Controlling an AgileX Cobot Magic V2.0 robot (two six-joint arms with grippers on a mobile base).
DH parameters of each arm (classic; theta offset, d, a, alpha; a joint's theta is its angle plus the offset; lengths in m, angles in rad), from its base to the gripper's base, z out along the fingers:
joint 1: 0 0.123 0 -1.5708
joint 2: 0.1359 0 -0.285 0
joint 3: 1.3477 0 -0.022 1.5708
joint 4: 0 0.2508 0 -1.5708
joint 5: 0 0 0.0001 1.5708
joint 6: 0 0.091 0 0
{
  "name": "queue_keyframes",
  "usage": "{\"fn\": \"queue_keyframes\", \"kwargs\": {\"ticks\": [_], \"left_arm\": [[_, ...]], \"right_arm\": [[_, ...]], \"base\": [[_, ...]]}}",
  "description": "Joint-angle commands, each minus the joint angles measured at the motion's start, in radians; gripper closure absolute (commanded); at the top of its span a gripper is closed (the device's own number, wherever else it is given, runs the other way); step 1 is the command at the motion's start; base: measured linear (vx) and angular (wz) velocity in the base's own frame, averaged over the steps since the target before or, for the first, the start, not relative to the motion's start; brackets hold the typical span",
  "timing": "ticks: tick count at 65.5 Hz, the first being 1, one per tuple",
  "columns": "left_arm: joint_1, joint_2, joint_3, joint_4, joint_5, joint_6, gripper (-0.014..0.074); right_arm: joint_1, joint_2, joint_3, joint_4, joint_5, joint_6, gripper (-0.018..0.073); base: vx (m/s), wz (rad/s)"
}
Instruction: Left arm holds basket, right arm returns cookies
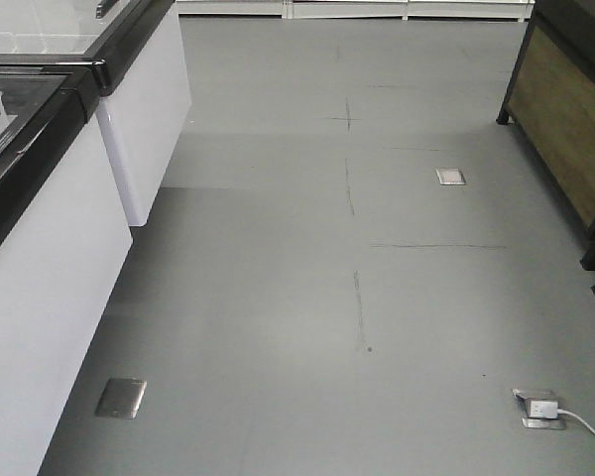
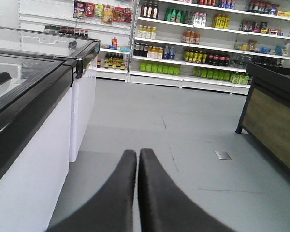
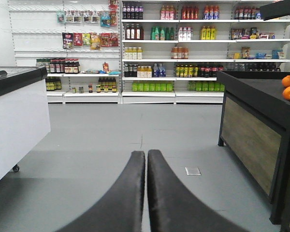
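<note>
Both of my grippers were pressed together and held nothing. The left gripper (image 2: pixel 137 152) pointed along the aisle with the white freezer chest (image 2: pixel 34 164) close on its left. The right gripper (image 3: pixel 146 153) sat farther from that freezer, nearer the dark wooden counter (image 3: pixel 253 130) opposite it. Neither the basket nor the cookies showed in any view. Only grey floor (image 1: pixel 327 297) lay beside the freezer, and stocked shelves (image 2: pixel 193 43) stood beyond its far end. I judged the task barely begun, with the search coming first. Doing it well meant finding the basket, opening my left gripper before reaching its handle, and keeping clear of the freezer's edge.
</note>
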State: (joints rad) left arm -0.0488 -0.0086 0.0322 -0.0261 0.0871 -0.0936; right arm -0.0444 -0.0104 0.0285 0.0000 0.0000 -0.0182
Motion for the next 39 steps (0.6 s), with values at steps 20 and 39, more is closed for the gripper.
{"fn": "queue_keyframes", "kwargs": {"ticks": [20,39], "left_arm": [[0.001,-0.016,-0.028,-0.007,-0.077,-0.008,0.0602],[0.001,-0.016,-0.028,-0.007,-0.077,-0.008,0.0602]], "right_arm": [[-0.007,-0.012,0.003,-0.006,-0.07,-0.008,0.0566],[-0.007,-0.012,0.003,-0.005,-0.07,-0.008,0.0566]], "base": [[0.0,0.0],[0.0,0.0]]}}
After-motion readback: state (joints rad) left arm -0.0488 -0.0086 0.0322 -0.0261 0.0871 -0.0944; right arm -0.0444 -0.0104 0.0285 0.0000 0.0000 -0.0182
